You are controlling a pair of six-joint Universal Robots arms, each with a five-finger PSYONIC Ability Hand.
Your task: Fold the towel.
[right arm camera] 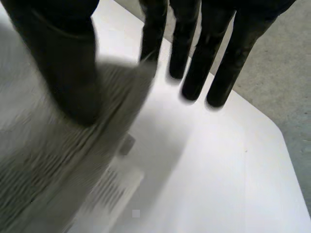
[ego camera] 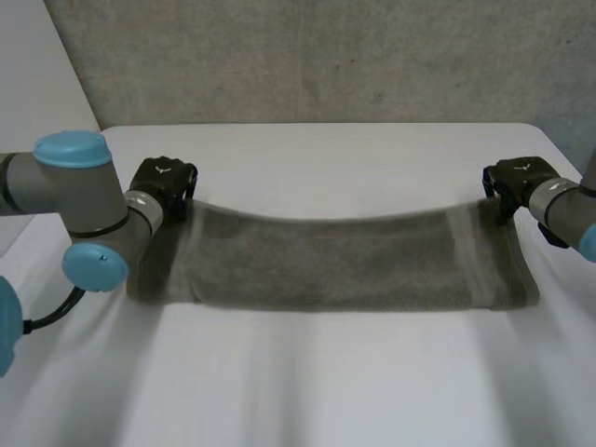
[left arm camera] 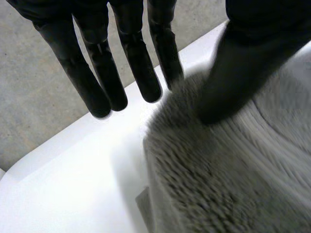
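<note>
Towel (ego camera: 326, 261) stretches between the arms, left hand (ego camera: 163, 182) pinching its far left corner, thumb against a straight finger, right hand (ego camera: 517, 179) pinching the far right corner likewise.

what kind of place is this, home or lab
Likely a robot test lab: a plain white table, grey concrete-looking floor beyond it, and the left hand and right hand pinching a towel.

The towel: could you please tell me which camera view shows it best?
The head view: the towel shows end to end, stretched between the left hand and the right hand. Each wrist view shows one corner up close, pinched between that hand's thumb and a finger.
</note>
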